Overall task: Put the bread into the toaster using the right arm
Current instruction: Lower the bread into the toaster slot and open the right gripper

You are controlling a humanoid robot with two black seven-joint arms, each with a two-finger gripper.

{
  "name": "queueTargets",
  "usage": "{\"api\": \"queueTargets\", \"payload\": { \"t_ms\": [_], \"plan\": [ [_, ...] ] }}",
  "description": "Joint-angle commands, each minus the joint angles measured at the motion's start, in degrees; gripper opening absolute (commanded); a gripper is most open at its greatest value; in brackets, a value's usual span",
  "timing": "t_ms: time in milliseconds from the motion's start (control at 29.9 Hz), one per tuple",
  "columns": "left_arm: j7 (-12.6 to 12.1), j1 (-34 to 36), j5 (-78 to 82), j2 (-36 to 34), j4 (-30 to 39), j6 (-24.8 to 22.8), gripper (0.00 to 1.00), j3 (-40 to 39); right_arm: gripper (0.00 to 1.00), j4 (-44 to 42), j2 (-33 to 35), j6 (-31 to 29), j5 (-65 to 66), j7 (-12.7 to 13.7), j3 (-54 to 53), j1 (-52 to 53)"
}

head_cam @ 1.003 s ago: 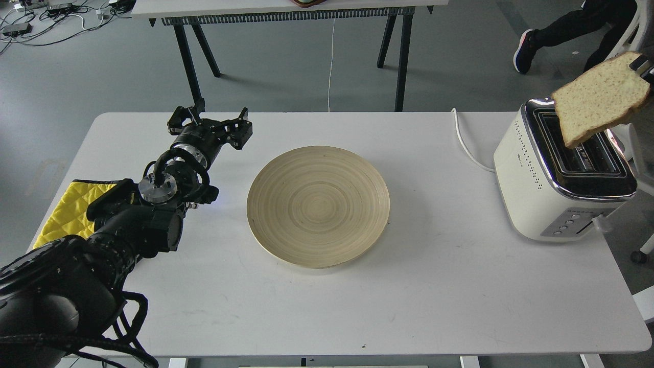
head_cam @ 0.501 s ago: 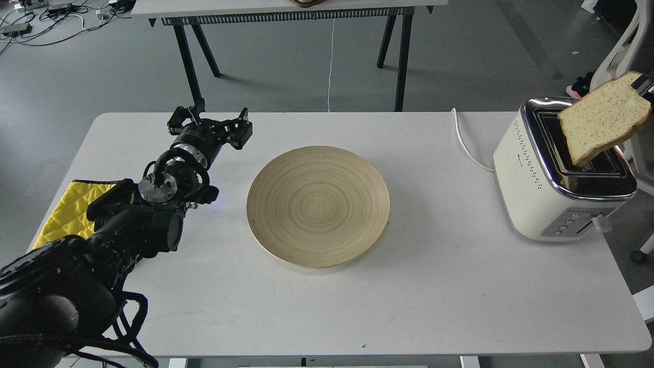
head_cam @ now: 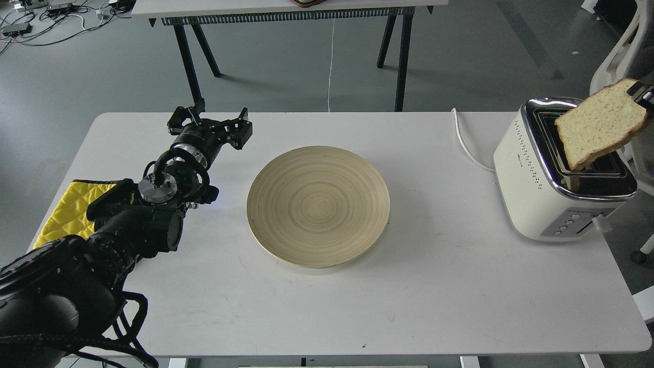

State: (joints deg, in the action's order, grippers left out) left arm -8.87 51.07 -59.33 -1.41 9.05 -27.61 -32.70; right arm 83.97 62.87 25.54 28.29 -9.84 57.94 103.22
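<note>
Bread hangs tilted above the toaster at the right end of our worktop, its low corner dipping toward the near slot; we cannot tell whether it is inside yet. Our right pincer is clamped on the slice's upper right corner, but the frame edge cuts off nearly all of it and the whole arm behind. The toaster stands close to the worktop's right edge, with a white cord trailing off its far side. A wide bare stretch lies between it and the plate, which is empty at the centre. Our left pincer rests at the far left with fingers spread apart, holding nothing. A yellow cloth is half hidden under that arm.
</note>
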Motion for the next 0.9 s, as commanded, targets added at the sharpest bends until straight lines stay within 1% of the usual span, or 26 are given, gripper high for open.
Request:
{"api": "queueTargets", "payload": {
  "t_ms": [0, 67, 201, 267, 368, 468, 535, 568, 602, 635, 669, 802, 836, 869],
  "plan": [
    [0.0, 0.0, 0.0, 0.0, 0.0, 0.0, 1.00, 0.0, 0.14, -0.2, -0.5, 0.2, -0.1, 0.1, 0.0, -0.7],
    [0.0, 0.0, 0.0, 0.0, 0.0, 0.0, 1.00, 0.0, 0.15, -0.2, -0.5, 0.3, -0.2, 0.1, -0.1, -1.2],
    [0.0, 0.0, 0.0, 0.0, 0.0, -0.1, 1.00, 0.0, 0.25, -0.3, -1.1, 0.4, -0.6, 0.1, -0.3, -2.1],
    [0.0, 0.0, 0.0, 0.0, 0.0, 0.0, 1.00, 0.0, 0.28, -0.3, -1.4, 0.4, -0.7, 0.3, -0.4, -2.4],
    [0.0, 0.0, 0.0, 0.0, 0.0, -0.1, 1.00, 0.0, 0.33, -0.4, -1.5, 0.5, -0.7, 1.0, -0.7, -3.1],
    [0.0, 0.0, 0.0, 0.0, 0.0, 0.0, 1.00, 0.0, 0.45, -0.6, -2.0, 0.5, -0.7, 1.0, -0.7, -3.4],
    [0.0, 0.0, 0.0, 0.0, 0.0, 0.0, 1.00, 0.0, 0.55, -1.1, -2.6, 0.5, -0.9, 1.0, -1.0, -4.1],
    [0.0, 0.0, 0.0, 0.0, 0.0, 0.0, 1.00, 0.0, 0.57, -1.2, -2.7, 0.5, -0.9, 1.0, -1.1, -4.3],
    [0.0, 0.0, 0.0, 0.0, 0.0, 0.0, 1.00, 0.0, 0.64, -1.3, -2.7, 0.6, -1.0, 1.0, -1.3, -4.3],
    [0.0, 0.0, 0.0, 0.0, 0.0, 0.0, 1.00, 0.0, 0.68, -1.3, -2.8, 0.6, -1.0, 1.0, -1.9, -4.3],
    [0.0, 0.0, 0.0, 0.0, 0.0, 0.0, 1.00, 0.0, 0.69, -1.3, -2.8, 0.5, -1.0, 1.0, -2.7, -4.3],
    [0.0, 0.0, 0.0, 0.0, 0.0, 0.0, 1.00, 0.0, 0.78, -0.9, -2.8, 0.0, -3.3, 1.0, -8.4, -4.2],
    [0.0, 0.0, 0.0, 0.0, 0.0, 0.0, 1.00, 0.0, 0.84, -0.9, -2.8, 0.0, -4.6, 1.0, -10.3, -4.1],
    [0.0, 0.0, 0.0, 0.0, 0.0, 0.0, 1.00, 0.0, 0.96, -0.9, -2.8, 0.0, -7.0, 1.1, -12.4, -4.1]
  ]
}}
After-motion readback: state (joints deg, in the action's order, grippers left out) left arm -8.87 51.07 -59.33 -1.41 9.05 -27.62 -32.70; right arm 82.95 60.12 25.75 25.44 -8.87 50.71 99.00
